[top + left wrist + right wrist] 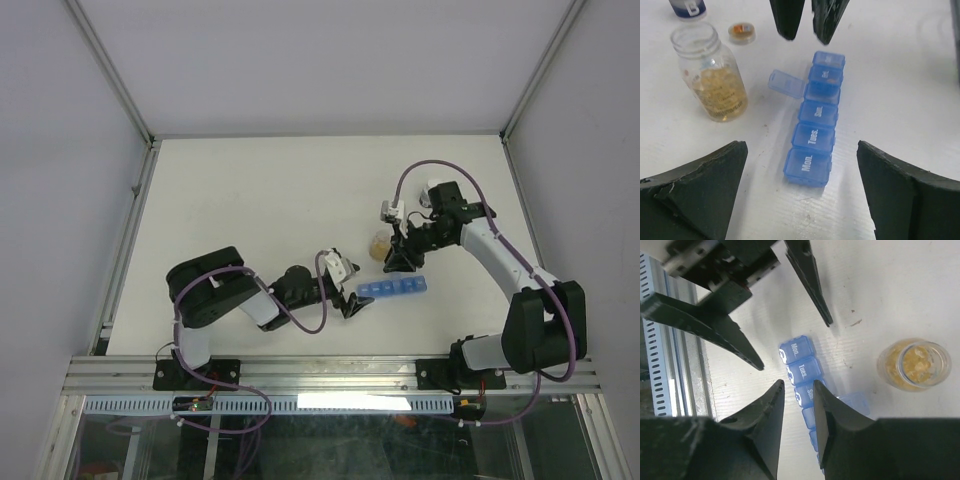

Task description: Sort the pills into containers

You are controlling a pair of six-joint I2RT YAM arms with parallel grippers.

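The containers are one translucent-blue pill organizer (394, 290) (815, 135) (801, 366) lying flat on the table, with one lid (786, 83) flipped open near its middle. Orange-tan pills (720, 95) (912, 362) fill a clear uncapped bottle (380, 243) beside it. My left gripper (355, 302) (802, 192) stands wide open just short of the organizer's "Mon." end, with nothing between its fingers. Above the row's middle hangs my right gripper (403, 262) (796, 386), slightly open, and I see nothing in the narrow gap. Its fingertips (789, 30) show at the top of the left wrist view.
A small round cap (742, 32) with something orange in it lies beyond the clear bottle. A white bottle with a dark band (687, 7) stands at the back right. The slotted aluminium rail (662, 370) runs along the table's near edge.
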